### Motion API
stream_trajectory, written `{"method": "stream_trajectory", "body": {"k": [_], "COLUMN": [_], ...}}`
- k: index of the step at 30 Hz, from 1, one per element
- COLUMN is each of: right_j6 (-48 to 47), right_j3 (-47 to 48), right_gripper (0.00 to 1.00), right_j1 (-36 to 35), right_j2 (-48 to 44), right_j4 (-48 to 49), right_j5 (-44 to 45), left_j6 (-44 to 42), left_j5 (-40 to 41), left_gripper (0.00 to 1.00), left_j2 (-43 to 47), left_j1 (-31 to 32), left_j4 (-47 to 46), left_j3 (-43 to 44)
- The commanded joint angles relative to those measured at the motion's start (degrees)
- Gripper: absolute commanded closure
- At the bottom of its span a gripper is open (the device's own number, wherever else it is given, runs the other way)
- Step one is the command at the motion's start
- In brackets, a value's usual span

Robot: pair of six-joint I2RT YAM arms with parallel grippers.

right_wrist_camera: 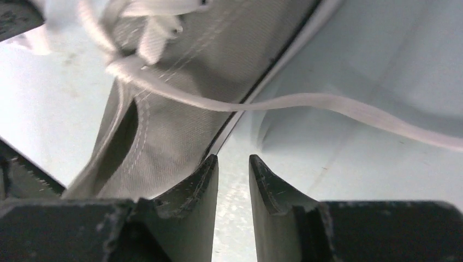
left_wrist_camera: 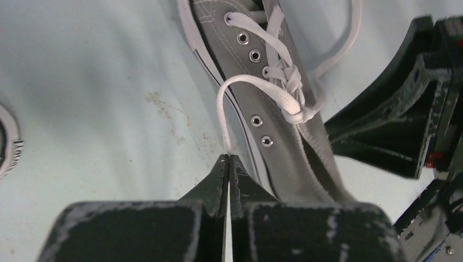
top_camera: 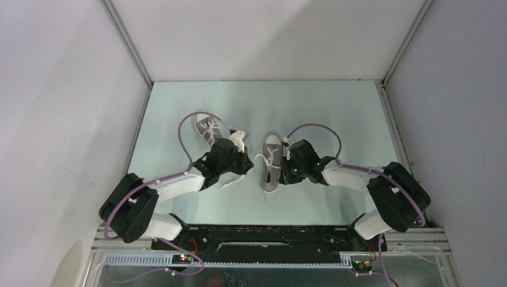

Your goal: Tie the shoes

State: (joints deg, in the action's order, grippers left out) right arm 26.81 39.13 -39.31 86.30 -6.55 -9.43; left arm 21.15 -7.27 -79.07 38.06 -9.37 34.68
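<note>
Two grey sneakers with white toe caps lie on the table. One sneaker is at the back left, partly under my left arm. The other sneaker lies in the middle between both grippers. My left gripper is shut on a white lace of the middle sneaker, right at the fingertips. The lace arcs up to a loose knot. My right gripper is slightly open and empty beside the sneaker's heel side. A loose lace runs across just beyond its tips.
The pale green table top is closed in by white walls on three sides. The left sneaker's sole edge shows at the left of the left wrist view. The right gripper's black body is close on the right of that view.
</note>
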Motion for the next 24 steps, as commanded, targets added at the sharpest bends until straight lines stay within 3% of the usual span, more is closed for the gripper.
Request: {"method": "stream_trajectory", "body": {"k": [1,5,11,24], "right_j6": [2.3,-0.8,-6.0,-12.8], "right_j3": [1.0,2.1,6.3,21.4], "right_gripper": [0.69,0.64,0.55,0.5], "right_j1": [-1.1,0.0,4.1,6.2], "right_j2": [-1.9,-6.0,-10.1,5.5], "right_j4": [8.0,3.2,0.9,1.8], "right_j5": [-2.7,-1.6,-7.6,-19.7], "left_j6": [4.4,4.2,2.3,2.8], "left_j5": [-2.3,-4.5,-4.3,-2.3], "left_gripper": [1.0,1.0,1.0,1.0], "left_j2": [5.0,6.6,4.2,1.2], "left_j1": [-3.5,-5.4,-5.0,-3.9], "left_j4": [-8.0,-10.8,-12.6,-18.0], "left_j3": [-2.6,-3.8,-1.7,0.1]}}
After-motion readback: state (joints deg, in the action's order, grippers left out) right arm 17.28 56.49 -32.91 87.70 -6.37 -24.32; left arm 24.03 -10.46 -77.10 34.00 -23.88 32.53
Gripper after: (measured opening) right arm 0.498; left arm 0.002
